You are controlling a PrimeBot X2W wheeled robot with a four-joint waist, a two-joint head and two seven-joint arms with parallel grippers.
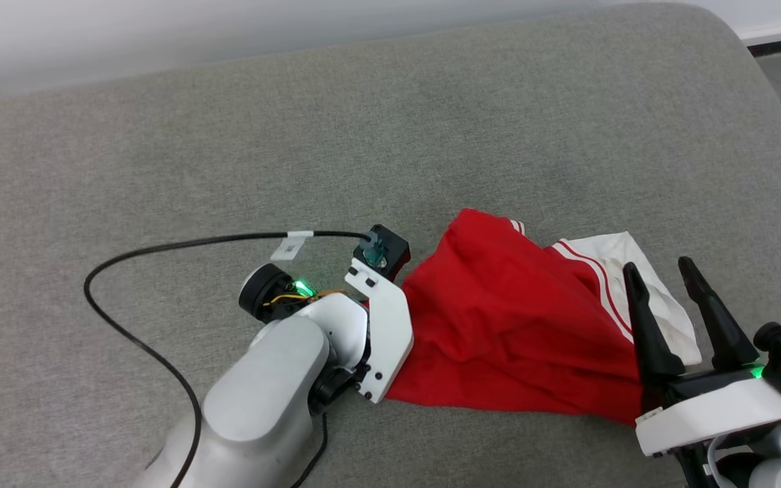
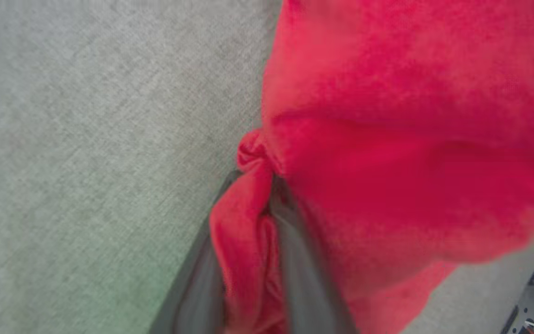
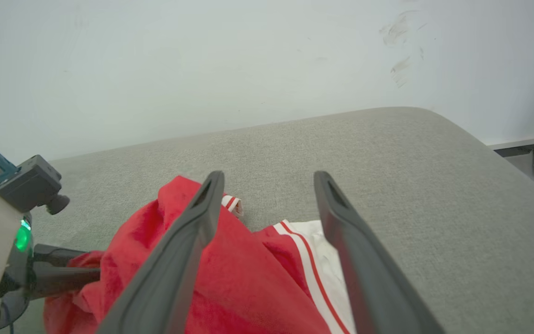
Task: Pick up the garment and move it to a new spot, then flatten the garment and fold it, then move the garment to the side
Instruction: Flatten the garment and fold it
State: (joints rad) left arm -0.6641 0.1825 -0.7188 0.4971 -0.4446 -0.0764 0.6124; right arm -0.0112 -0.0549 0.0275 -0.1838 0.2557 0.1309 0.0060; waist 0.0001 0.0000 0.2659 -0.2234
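The garment [image 1: 512,318] lies bunched in soft, loose folds on a wide grey cushion [image 1: 363,135] with a coarse woven surface and a rounded far corner. It sits right of the middle of the head view. Most of it is plain red cloth. At its right edge a white sleeve [image 1: 634,254] spreads flat, bordered by a narrow red-and-white striped trim [image 1: 594,274].

The left gripper [image 2: 255,195] is clenched on the garment's left edge. In its wrist view a rumpled ridge of red cloth is pinched between the two smooth grey fingers [image 2: 304,269] and ends in a small knot-like bulge past their tips.

The right gripper [image 1: 657,266] is released. Its long, tapering dark fingers [image 3: 179,260] stand wide apart over the red cloth and the sleeve, with nothing between them. They do not touch the fabric.

A thin black cable [image 1: 160,251] loops across the cushion from the left wrist. A pale, smooth wall [image 3: 202,69] rises behind the cushion.
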